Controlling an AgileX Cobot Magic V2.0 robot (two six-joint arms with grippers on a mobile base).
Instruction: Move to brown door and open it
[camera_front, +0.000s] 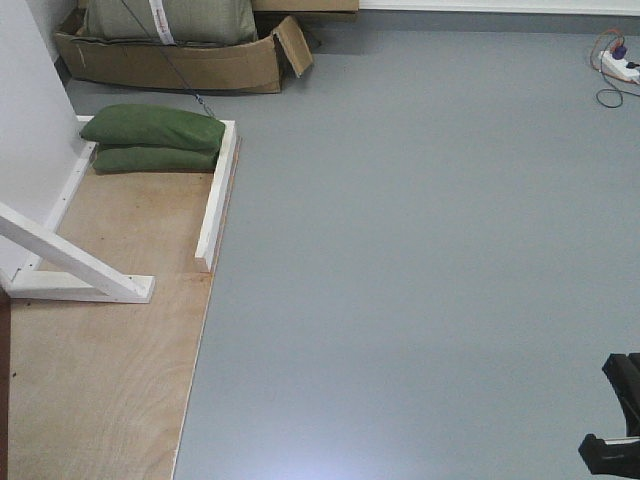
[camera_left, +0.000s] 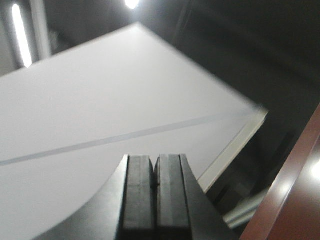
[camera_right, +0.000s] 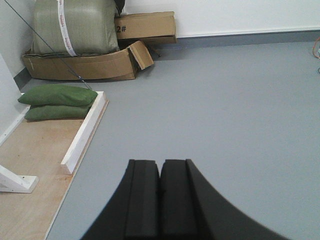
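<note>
Only a glossy reddish-brown strip of the brown door shows, at the lower right corner of the left wrist view; its handle is out of view. My left gripper is shut with nothing in it. It points up along a white panel, and the door strip lies to its right, apart from the fingers. A thin dark reddish sliver at the front view's left edge may be the same door. My right gripper is shut and empty, hanging over the grey floor.
A plywood base with white wooden rails and a slanted white brace lies at the left. Two green sandbags rest on it. Cardboard boxes stand behind. A power strip lies far right. Black arm part at lower right.
</note>
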